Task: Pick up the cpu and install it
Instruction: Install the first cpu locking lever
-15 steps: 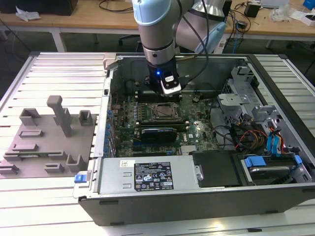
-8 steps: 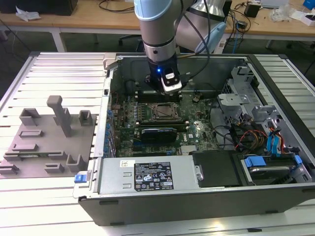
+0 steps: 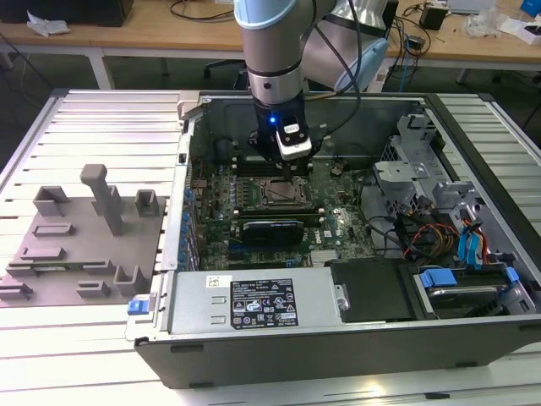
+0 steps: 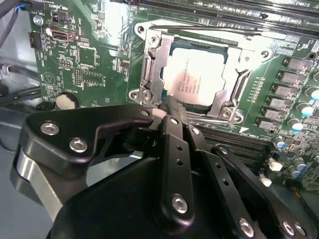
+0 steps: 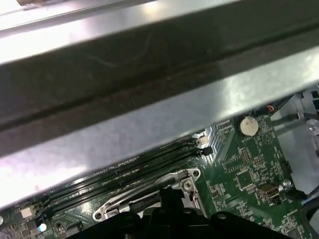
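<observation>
The cpu (image 4: 195, 74) lies seated in the motherboard socket (image 4: 149, 74) (bracket open). The gripper (image 4: 167, 107) hovers just beside it, apparently closed and empty; locking the socket seems due.

One open grey metal computer case (image 3: 254, 359) on the ribbed metal counter (image 3: 101, 135), holding one green motherboard (image 4: 84, 64). One silvery square cpu (image 4: 197, 74) in one metal socket frame (image 4: 149, 69). One black graphics card (image 3: 270, 228), one grey power supply box with a white label (image 3: 262, 303). One round coin battery (image 5: 248, 126). Three black memory slots (image 5: 119, 174) in the first wrist view. One grey plastic fixture block set (image 3: 80, 237). One robot arm, one black claw (image 4: 172, 112).
</observation>
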Controlling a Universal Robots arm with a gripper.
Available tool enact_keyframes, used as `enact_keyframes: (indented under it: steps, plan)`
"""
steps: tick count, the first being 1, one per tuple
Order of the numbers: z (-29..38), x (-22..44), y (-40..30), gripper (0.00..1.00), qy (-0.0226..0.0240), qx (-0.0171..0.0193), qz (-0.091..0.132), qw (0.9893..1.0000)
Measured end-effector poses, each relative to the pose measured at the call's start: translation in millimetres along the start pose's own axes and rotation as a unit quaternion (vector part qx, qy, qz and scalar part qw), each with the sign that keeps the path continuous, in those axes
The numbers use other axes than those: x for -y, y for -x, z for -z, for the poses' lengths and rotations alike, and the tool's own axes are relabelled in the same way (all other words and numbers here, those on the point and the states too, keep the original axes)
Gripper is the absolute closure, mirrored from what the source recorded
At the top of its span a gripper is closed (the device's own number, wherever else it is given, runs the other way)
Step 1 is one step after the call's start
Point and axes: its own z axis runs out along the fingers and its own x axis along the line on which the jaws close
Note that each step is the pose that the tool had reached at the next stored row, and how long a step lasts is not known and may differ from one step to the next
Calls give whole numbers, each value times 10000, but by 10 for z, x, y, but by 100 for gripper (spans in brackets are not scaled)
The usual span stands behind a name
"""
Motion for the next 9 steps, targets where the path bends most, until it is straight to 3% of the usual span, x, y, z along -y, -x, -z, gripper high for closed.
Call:
enact_keyframes:
  steps: [1,2,4,5,9]
  plan:
    - [0,0,0,89,-3,1,0,10000]
    - [-2,-2,1,89,-15,-29,-1,10000]
    - [-7,-9,21,89,-127,-329,-1,9994]
    - [-7,-10,23,89,-143,-369,0,9992]
    - [-7,22,36,89,-143,-372,0,9992]
